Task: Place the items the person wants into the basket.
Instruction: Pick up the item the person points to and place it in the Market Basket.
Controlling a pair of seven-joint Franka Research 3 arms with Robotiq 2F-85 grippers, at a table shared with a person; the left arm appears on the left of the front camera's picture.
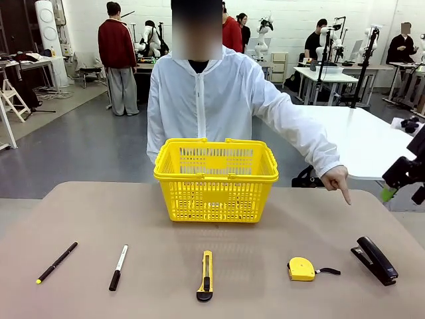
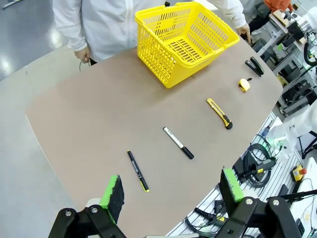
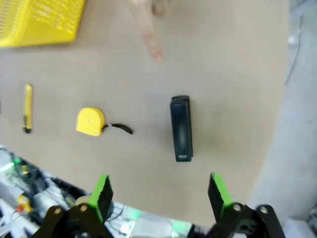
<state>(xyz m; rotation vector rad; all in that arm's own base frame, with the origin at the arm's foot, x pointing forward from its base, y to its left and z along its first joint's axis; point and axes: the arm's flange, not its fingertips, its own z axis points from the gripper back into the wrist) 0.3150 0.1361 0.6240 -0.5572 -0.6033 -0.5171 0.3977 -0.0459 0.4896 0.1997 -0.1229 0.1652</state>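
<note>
1. On the table (image 1: 133, 212), front view: the basket (image 1: 216, 179) stands upright at the far middle, just in front of the person (image 1: 206, 100). Nearer the camera five things lie in a row, well apart. From the robot's left they are a thin pen (image 1: 56, 262), the marker (image 1: 118, 267), the knife (image 1: 206, 275), a tape measure (image 1: 301, 268) and a stapler (image 1: 375, 260). The person's hand (image 1: 337, 181) hangs over the far right edge of the table, index finger pointing down on the stapler's side.

2. Left wrist view: the left gripper (image 2: 172, 178) hovers over the near edge of the table, its jaws spread wide and gripping nothing. The pen lies just beyond one green pad. The marker, knife, tape measure and stapler trail away from it in turn. The basket sits at the far side, in front of the person.

3. Right wrist view, somewhat blurred: the right gripper (image 3: 159, 177) hangs with its jaws wide apart and gripping nothing. The stapler lies just beyond them, roughly centred between the fingers. The person's finger points at the table just past the stapler. The tape measure and knife lie off to one side, and a corner of the basket shows beyond them.
</note>
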